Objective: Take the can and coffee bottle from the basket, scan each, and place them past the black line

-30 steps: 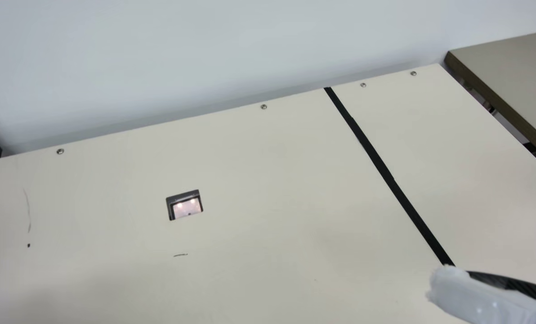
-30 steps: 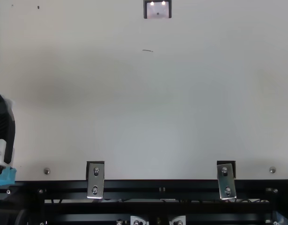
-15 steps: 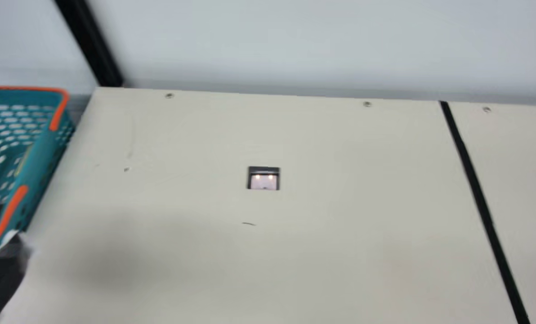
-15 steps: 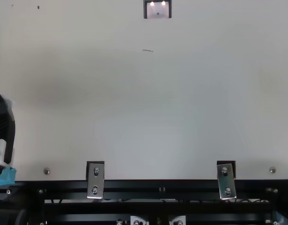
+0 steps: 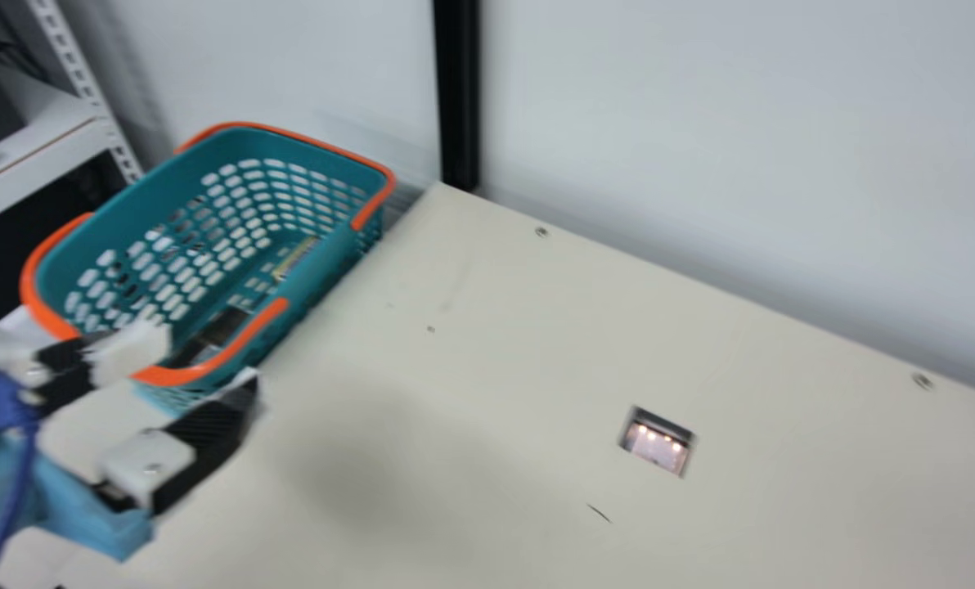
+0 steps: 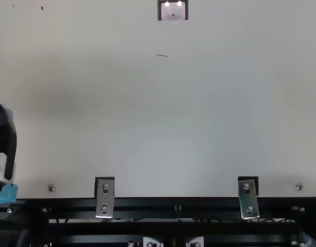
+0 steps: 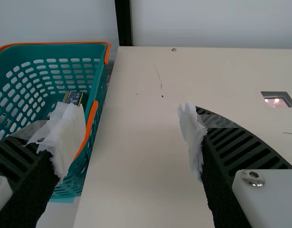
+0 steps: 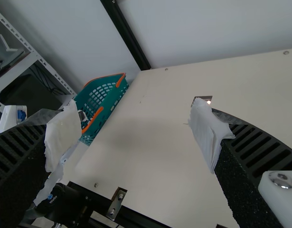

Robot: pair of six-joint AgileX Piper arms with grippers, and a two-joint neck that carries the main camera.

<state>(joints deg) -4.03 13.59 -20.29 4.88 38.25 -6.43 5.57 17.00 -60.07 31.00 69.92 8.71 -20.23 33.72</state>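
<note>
- Two objects lie inside the basket [image 5: 320,270]: a dark one [image 5: 219,327] towards the end nearer the left gripper [image 5: 201,360], and one with a yellowish patch [image 5: 295,258] farther along. I take them for the can and coffee bottle, but cannot tell which is which.
- So the taking-out looks not yet done for either, and neither seems scanned or placed.
- The basket stands beside the worktop [image 5: 496,368], at the left arm's side.
- The left gripper is close to the basket, its fingers spread wide with nothing between them; judging by its position, it is the likelier one to pick first.
- The lit scanner window [image 5: 658,442] in the worktop is uncovered, so no scan is under way.
- The right gripper [image 8: 134,116] also has its fingers wide apart and holds nothing.
- I cannot tell what lies past the black line; with both objects seemingly in the basket, the whole job appears left: lift, scan and set down, once for each.
</note>
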